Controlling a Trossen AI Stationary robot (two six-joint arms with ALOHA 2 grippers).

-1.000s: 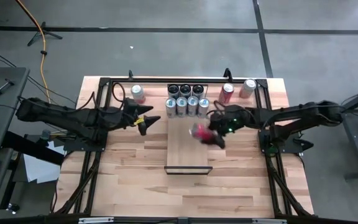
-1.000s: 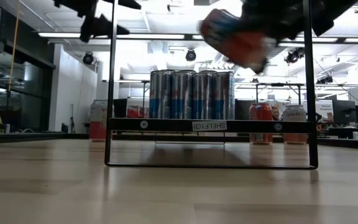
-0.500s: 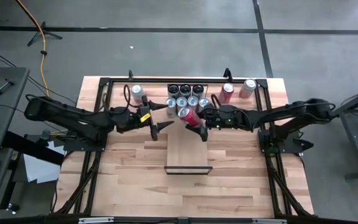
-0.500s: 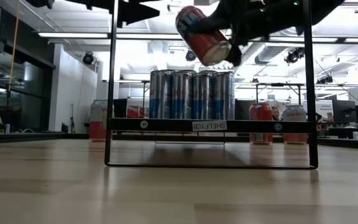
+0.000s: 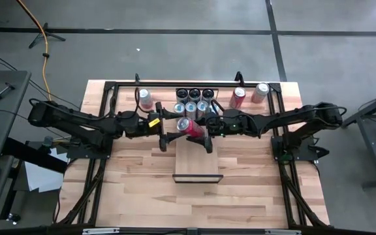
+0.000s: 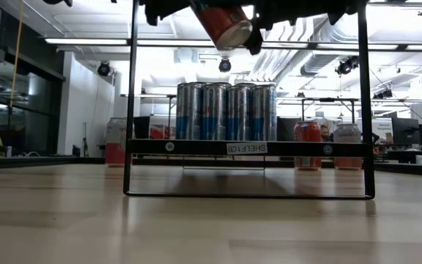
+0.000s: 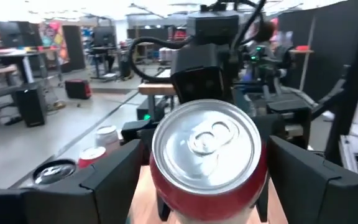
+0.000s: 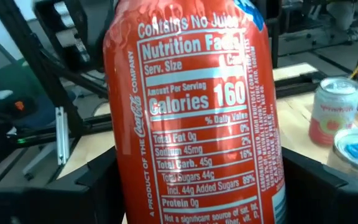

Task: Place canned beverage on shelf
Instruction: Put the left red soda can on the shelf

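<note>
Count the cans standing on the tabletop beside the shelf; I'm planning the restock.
3: a pink can left of the shelf, a red can and a pale can on its right. The arms may hide more.

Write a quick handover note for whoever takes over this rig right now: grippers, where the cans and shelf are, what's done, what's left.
Right gripper: shut on the red can, holding it tilted in the air above the shelf.
Left gripper: open, its fingers on either side of the same can's top end; handover looks under way.
Shelf: a block of silver cans stands at its far end; the near part is bare.
Off the shelf: one can on the left, two cans on the right.
Left: set the red can upright on the shelf, probably then the loose ones.
</note>
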